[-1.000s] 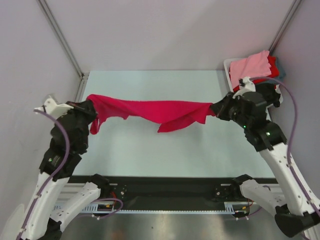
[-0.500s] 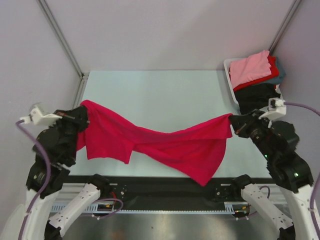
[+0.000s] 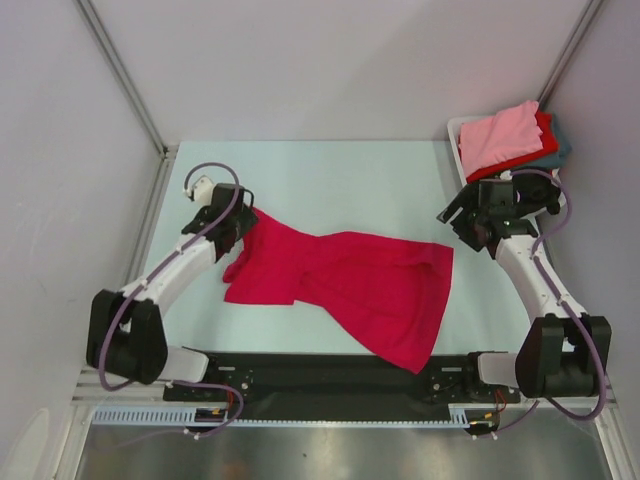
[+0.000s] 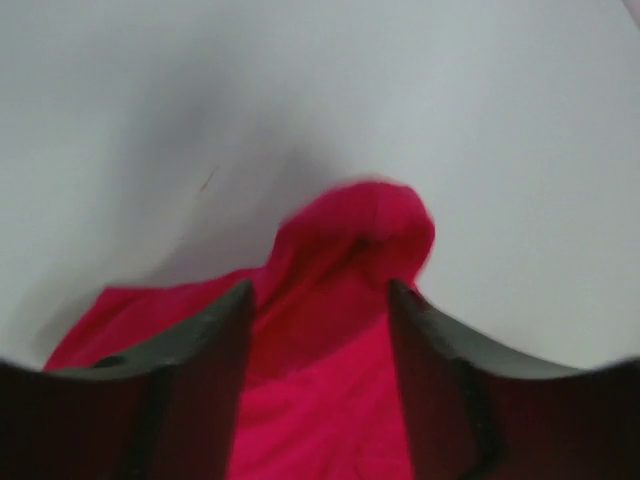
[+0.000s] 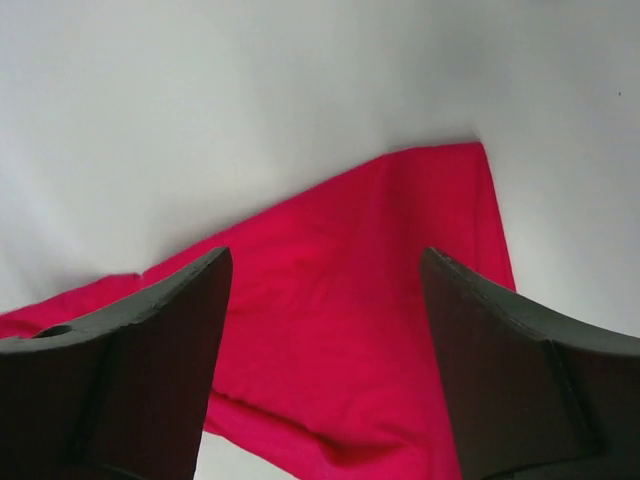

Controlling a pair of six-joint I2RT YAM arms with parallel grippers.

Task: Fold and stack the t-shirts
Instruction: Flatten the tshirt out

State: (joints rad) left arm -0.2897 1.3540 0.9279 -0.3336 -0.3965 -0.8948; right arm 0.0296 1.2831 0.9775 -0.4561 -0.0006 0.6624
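Observation:
A crimson-magenta t-shirt (image 3: 350,285) lies spread and wrinkled across the table, its lower corner draped over the near edge. My left gripper (image 3: 243,218) hangs at the shirt's upper left corner. In the left wrist view it (image 4: 318,290) is open, with a raised fold of the crimson t-shirt (image 4: 360,235) between and below the fingers. My right gripper (image 3: 456,216) is just above the shirt's upper right corner. In the right wrist view it (image 5: 325,255) is open wide over the flat crimson t-shirt (image 5: 370,300), touching nothing.
A white bin (image 3: 455,130) at the back right holds other t-shirts: a light pink one (image 3: 500,138) on top, a red one (image 3: 545,128) and a grey-teal one (image 3: 562,142) under it. Grey walls close in on both sides.
Both grippers have opened and let go of the crimson t-shirt, which was stretched in the air and now lies on the table. Both arms have reached farther from their bases.

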